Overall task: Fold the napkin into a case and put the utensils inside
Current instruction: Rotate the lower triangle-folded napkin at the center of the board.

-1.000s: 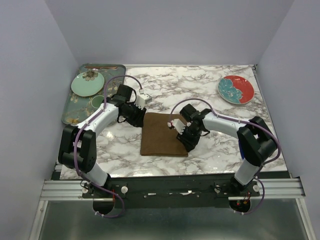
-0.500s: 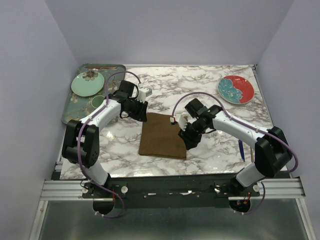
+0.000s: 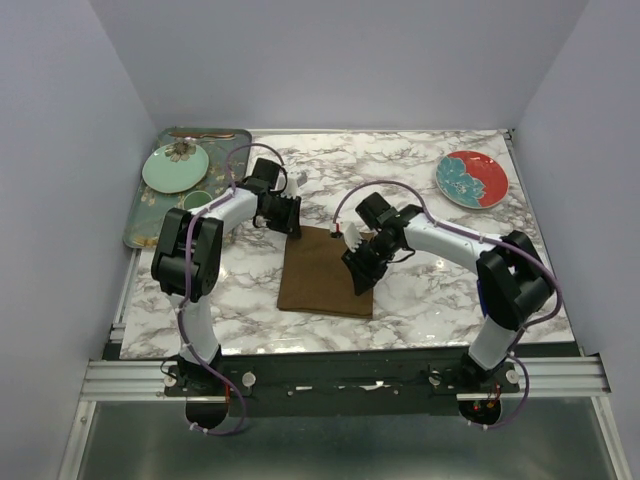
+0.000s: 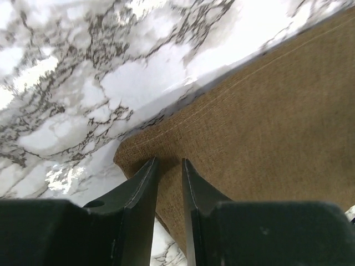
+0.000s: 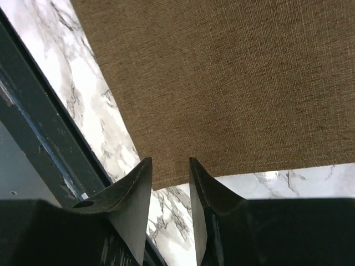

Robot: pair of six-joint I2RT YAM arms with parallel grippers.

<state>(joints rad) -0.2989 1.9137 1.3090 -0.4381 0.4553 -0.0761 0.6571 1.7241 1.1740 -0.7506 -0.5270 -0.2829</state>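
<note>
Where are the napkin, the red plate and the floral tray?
napkin (image 3: pixel 320 275): top view, middle of the cloth.
red plate (image 3: pixel 472 179): top view, its centre.
floral tray (image 3: pixel 143 221): top view, bare left part.

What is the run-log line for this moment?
brown cloth napkin: flat on marble table | left gripper: part open, at its corner | right gripper: part open, at its edge

White marble table with grey veins (image 3: pixel 420 170), folded brown cloth napkin (image 3: pixel 320 275) in the middle, dark green flowery tray (image 3: pixel 142 218) far left, round red plate (image 3: pixel 472 179) far right

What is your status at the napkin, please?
Left gripper narrowly open over napkin corner. Right gripper narrowly open at its edge. Nothing in the way.
</note>
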